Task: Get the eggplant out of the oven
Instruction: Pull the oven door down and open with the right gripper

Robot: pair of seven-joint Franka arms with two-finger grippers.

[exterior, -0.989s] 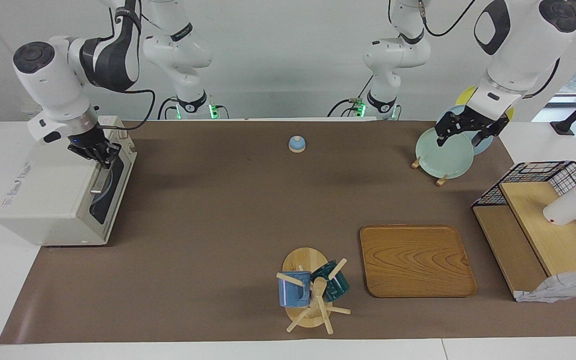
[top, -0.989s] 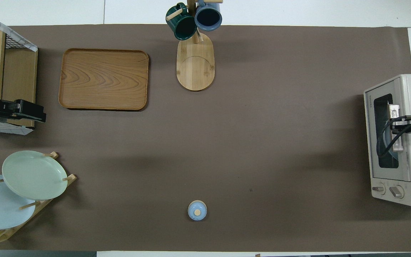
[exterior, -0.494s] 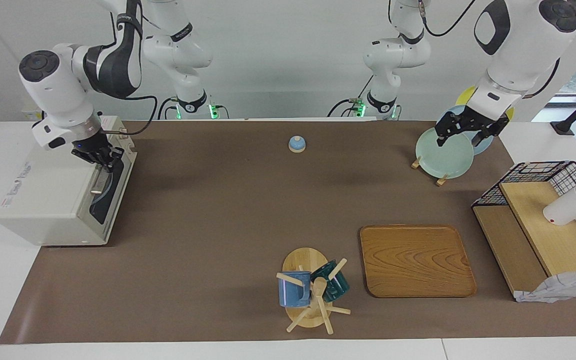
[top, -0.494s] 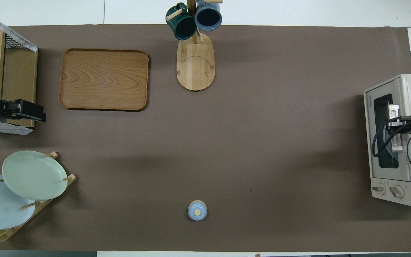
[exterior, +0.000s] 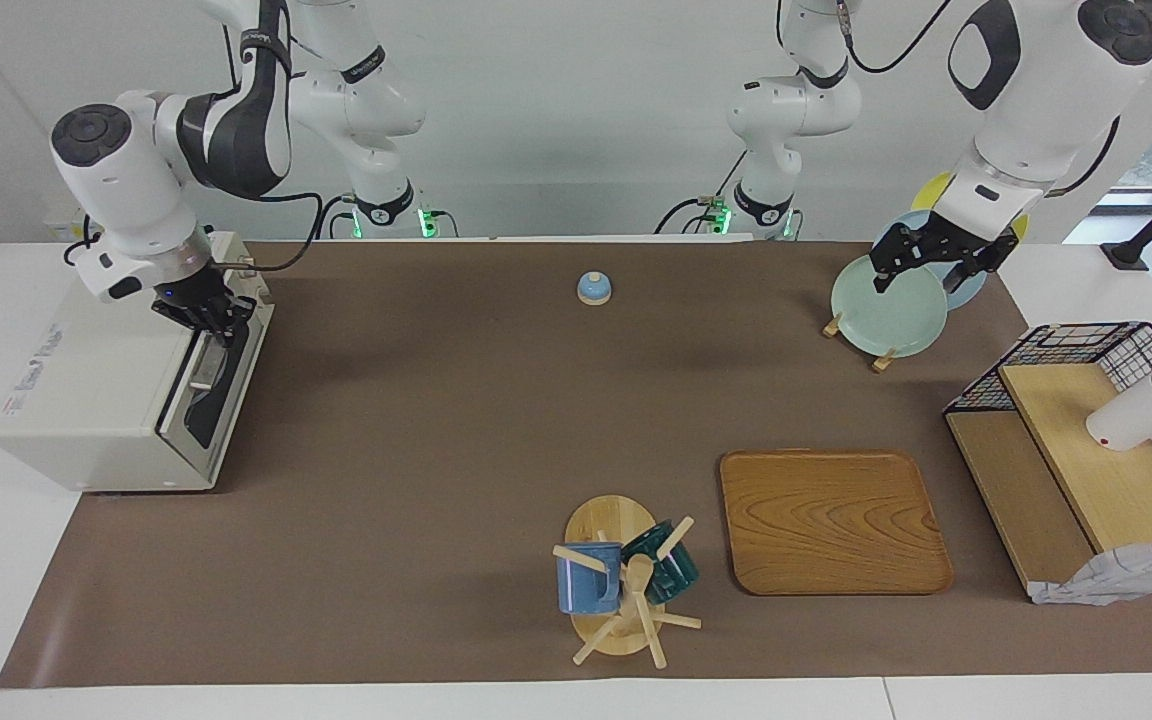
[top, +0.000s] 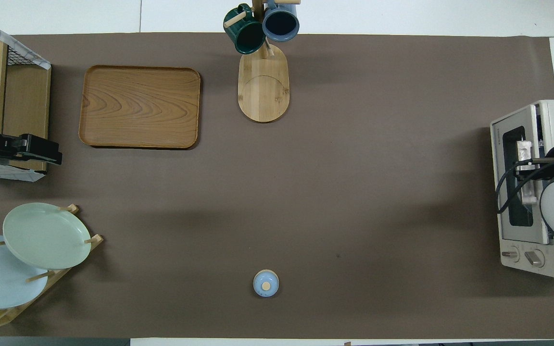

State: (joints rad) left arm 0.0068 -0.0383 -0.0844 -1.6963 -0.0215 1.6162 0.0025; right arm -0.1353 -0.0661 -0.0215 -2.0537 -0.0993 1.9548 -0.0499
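The off-white oven stands at the right arm's end of the table and also shows in the overhead view. Its dark glass door is tilted a crack open at the top. My right gripper is shut on the door's metal bar handle, and it shows over the door in the overhead view. The eggplant is hidden inside the oven. My left gripper waits open and empty in the air beside the plate rack.
Pale green and blue plates stand in the rack. A small blue lid lies near the robots. A wooden tray, a mug tree and a wire basket shelf lie farther out.
My right gripper has drawn the handle outward, and the door has tipped from shut to a crack open. The left arm has not moved.
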